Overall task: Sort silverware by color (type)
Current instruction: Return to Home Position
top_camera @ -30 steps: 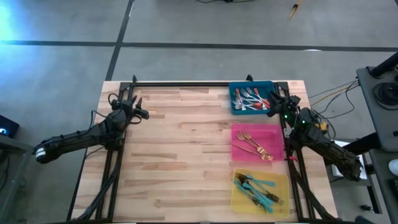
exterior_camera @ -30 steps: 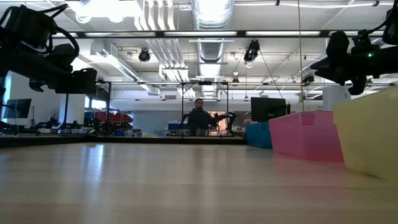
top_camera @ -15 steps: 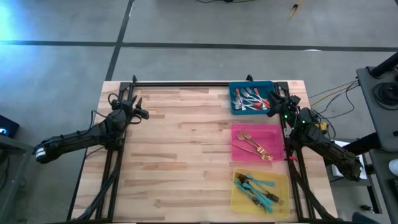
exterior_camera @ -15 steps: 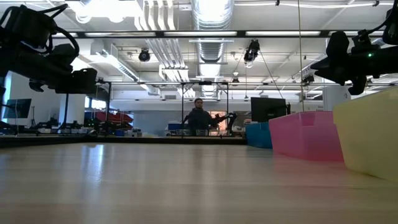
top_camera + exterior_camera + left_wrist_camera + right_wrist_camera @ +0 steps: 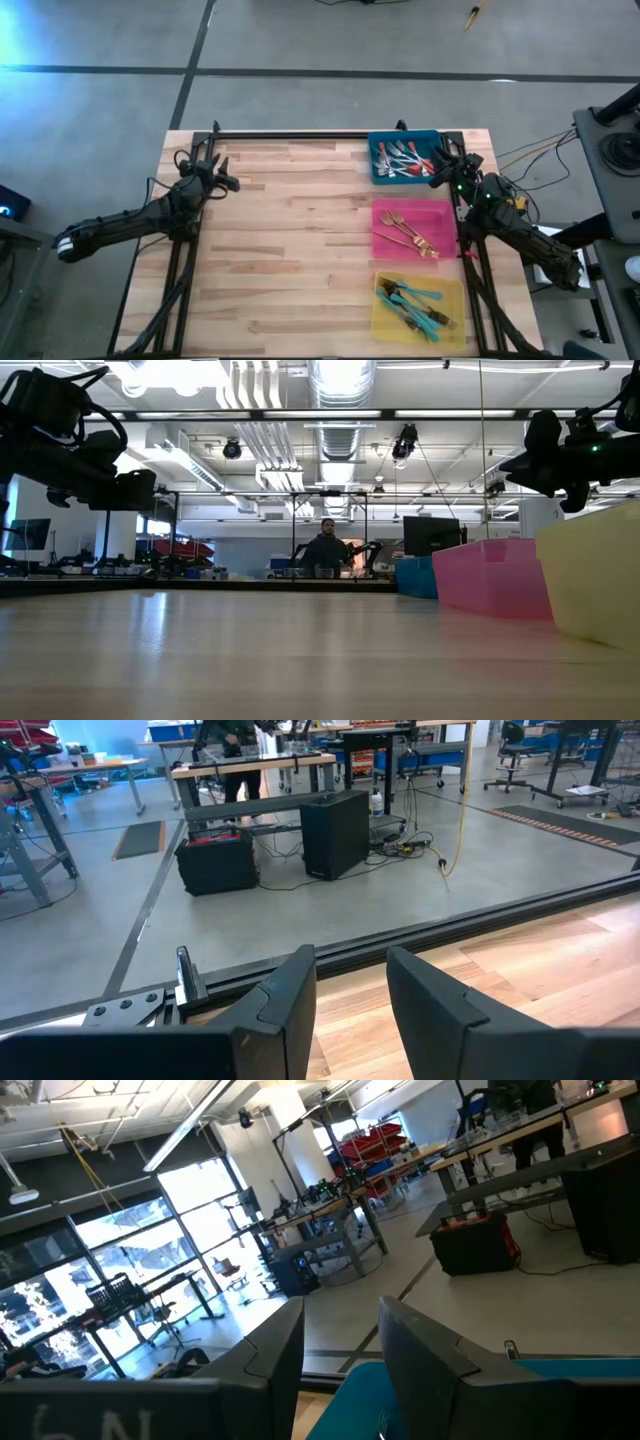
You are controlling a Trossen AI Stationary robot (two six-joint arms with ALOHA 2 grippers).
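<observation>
The silverware lies sorted in three trays along the table's right side. Red-handled forks (image 5: 400, 160) are in the blue tray (image 5: 375, 150). Gold forks (image 5: 410, 232) are in the pink tray (image 5: 440, 212). Teal-handled forks (image 5: 415, 305) are in the yellow tray (image 5: 452, 290). My left gripper (image 5: 226, 172) hovers open over the far left of the table, its fingers (image 5: 285, 1005) with nothing between them. My right gripper (image 5: 437, 168) hangs open above the blue tray's right rim (image 5: 400, 1390) and also holds nothing.
A black rail (image 5: 290, 135) runs along the table's far edge. The bare wooden tabletop (image 5: 290, 240) spreads between the left arm and the trays. A person (image 5: 325, 550) stands far off in the room behind the table.
</observation>
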